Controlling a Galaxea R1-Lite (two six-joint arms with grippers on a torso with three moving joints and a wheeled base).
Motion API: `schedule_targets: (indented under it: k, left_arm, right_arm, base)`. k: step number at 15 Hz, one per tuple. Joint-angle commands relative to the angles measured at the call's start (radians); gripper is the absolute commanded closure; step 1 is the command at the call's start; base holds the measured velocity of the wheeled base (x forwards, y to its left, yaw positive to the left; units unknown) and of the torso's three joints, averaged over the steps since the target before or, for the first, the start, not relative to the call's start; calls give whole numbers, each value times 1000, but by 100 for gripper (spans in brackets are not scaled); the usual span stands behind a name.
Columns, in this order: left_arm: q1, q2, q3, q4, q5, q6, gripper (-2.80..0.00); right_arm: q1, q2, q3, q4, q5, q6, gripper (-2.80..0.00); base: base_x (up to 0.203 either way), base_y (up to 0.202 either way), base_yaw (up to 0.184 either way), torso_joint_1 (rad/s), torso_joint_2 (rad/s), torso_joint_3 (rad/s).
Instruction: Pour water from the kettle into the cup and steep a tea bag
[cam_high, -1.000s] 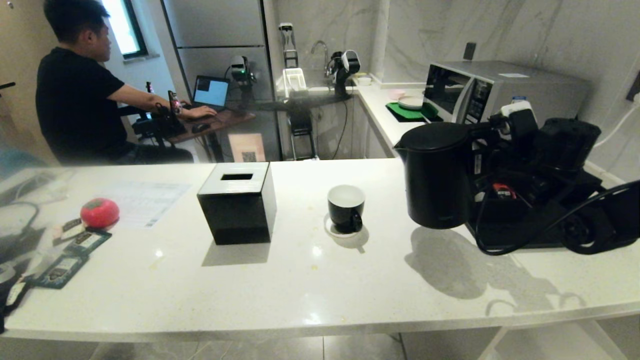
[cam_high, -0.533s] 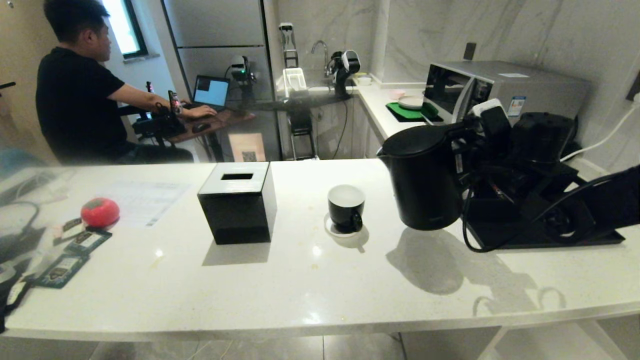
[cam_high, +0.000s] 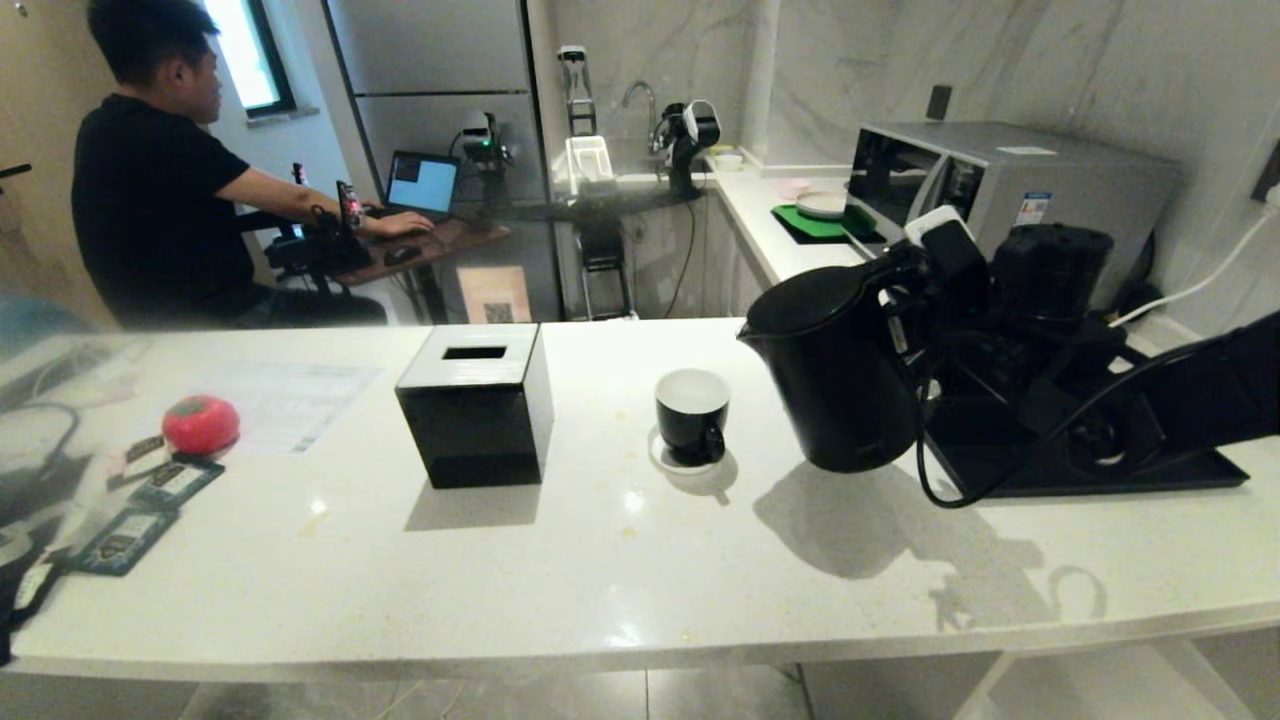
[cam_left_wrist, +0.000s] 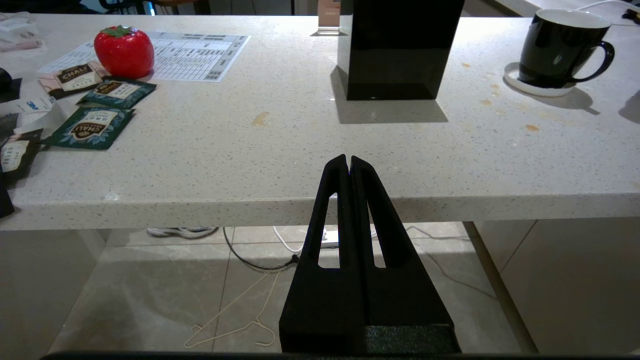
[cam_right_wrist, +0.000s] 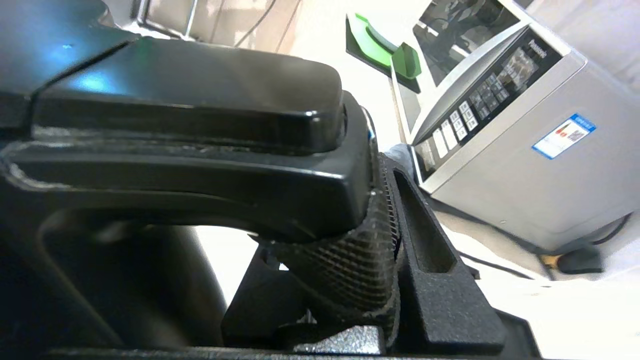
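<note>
Kettle (cam_high: 835, 385) position: held off the surface (cam_high: 600, 560) by the right hand (cam_high: 915, 275), which is clenched on the loop handle at the kettle's rear; the right wrist view shows a ribbed finger pad (cam_right_wrist: 345, 260) pressed against the handle's underside. Kettle body is tilted, spout toward the cup (cam_high: 692, 415), base clear of the surface with its shadow below. Finish is matte black, with a flat black lid and a short spout. It stands far taller than the cup.

Cup position: upright on a small white coaster (cam_high: 665, 462), just left of the kettle and apart from it. Exterior is glossy black, interior white, ear handle facing the robot.

Left hand (cam_left_wrist: 349, 162): clenched on nothing, fingers pressed together, held in front of the surface's near edge, well apart from the cup.

Other items on the surface: black tissue box (cam_high: 475, 405) left of the cup; red strawberry-shaped object (cam_high: 200, 425) and dark teal sachets (cam_high: 125, 540) at far left. Tea bag cannot be made out. A seated person (cam_high: 150, 170) works at a laptop behind.
</note>
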Motion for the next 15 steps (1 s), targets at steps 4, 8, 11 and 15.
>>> schedule_targets:
  k: [4, 8, 11, 15]
  left_arm:
    - [0, 0, 0, 0, 0, 0, 0]
    - [1, 0, 0, 0, 0, 0, 0]
    - [1, 0, 0, 0, 0, 0, 0]
    - [1, 0, 0, 0, 0, 0, 0]
  right_arm:
    - [5, 8, -4, -3, -4, -85, 0]
    - [10, 29, -38, 4, -11, -137, 0]
    - [13, 40, -67, 23, -18, -185, 0]
    - [22, 56, -95, 24, -19, -245, 0]
  base:
    - [0, 0, 0, 0, 0, 0]
    - [0, 0, 0, 0, 0, 0]
    - [0, 0, 0, 0, 0, 0]
    - [0, 0, 0, 0, 0, 0]
